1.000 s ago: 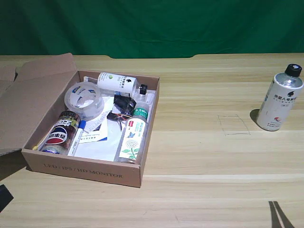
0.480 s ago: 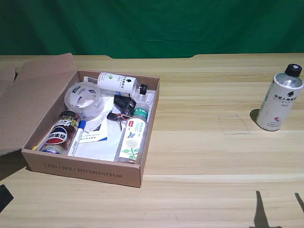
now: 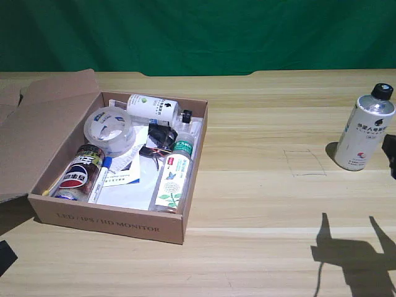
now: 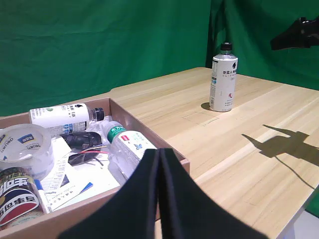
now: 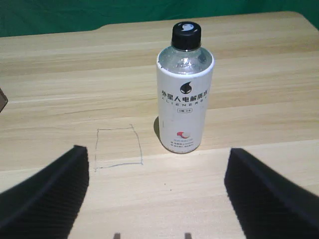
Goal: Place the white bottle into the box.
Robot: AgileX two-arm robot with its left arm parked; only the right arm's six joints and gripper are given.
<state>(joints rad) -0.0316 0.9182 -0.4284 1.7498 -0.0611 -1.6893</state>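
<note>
The claw (image 5: 157, 199) is wide apart and empty, and the white bottle (image 5: 185, 94) stands upright on the table (image 5: 60, 84) just ahead between its fingers, looking stiff, smooth and maybe heavy, so I would grip its middle, far from the box (image 3: 111, 216).

The pincer's shadow (image 3: 349, 257) has grown and spread across the table (image 3: 260, 204) since the earlier pictures.

Tall white plastic bottle (image 3: 364, 131) — black cap, dark print, red mark; shallow brown cardboard box (image 3: 111, 218) — faint lettering; pale wood-grain table (image 3: 266, 204); green backdrop (image 3: 198, 34).
</note>
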